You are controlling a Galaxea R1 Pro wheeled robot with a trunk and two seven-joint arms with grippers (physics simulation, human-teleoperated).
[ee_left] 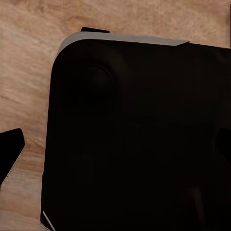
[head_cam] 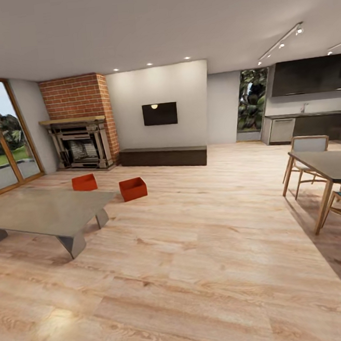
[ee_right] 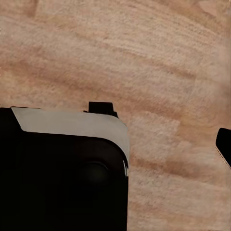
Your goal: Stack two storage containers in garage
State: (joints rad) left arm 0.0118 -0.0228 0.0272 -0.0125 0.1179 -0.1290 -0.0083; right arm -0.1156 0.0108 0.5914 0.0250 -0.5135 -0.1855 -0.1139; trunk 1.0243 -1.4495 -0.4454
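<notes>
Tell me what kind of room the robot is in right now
Most likely an open-plan living room that runs into a dining and kitchen area: a brick fireplace, a wall-mounted TV and a low coffee table on a wood-plank floor, with a dining table to the right.

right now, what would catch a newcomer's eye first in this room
Two orange-red storage containers sit apart on the light wood-plank floor, just beyond the grey coffee table at left. Behind them rises the brick fireplace; a dining table stands at right.
</notes>
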